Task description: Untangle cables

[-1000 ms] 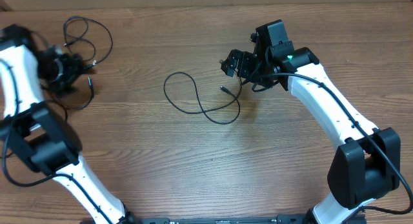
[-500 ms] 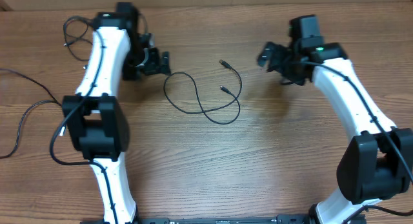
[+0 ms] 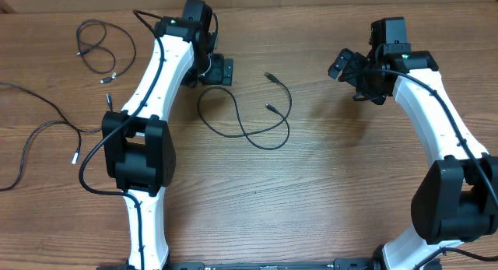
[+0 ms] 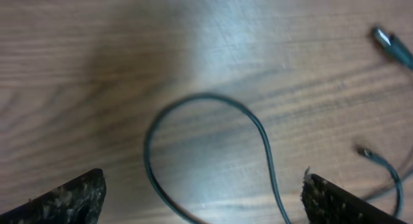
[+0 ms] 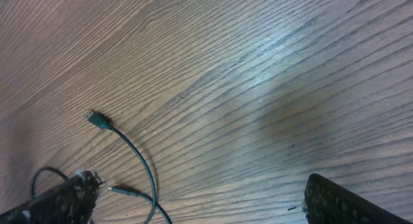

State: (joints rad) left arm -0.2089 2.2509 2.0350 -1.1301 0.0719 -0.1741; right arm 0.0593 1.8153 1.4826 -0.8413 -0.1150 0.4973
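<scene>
Overhead view of a wooden table (image 3: pixel 327 215) with two white-and-black robot arms reaching in from the near edge. The left hand (image 3: pixel 222 71) hovers close to the far edge, left of centre, its two fingers spread wide and holding nothing; in its wrist view the fingertips (image 4: pixel 71 198) sit in the bottom corners of the frame with a loop of cord on the wood between them. Just below it lies one of the cables (image 3: pixel 199 106), a thin black cord forming an open loop near the table's middle, with both small plugs resting to the right of the loop (the left wrist view shows the loop's top curve (image 4: pixel 200 96) directly under the hand, not touched). The right hand (image 3: pixel 346 65) is also released and empty, near the far edge toward the right side, well apart from that cord; its wrist view catches both plugs (image 5: pixel 97 119) and a stretch of cord at lower left. A second cord (image 3: pixel 93 48) lies loosely coiled in the far left corner. A third thin cord (image 3: pixel 47 124) trails along the left edge.
</scene>
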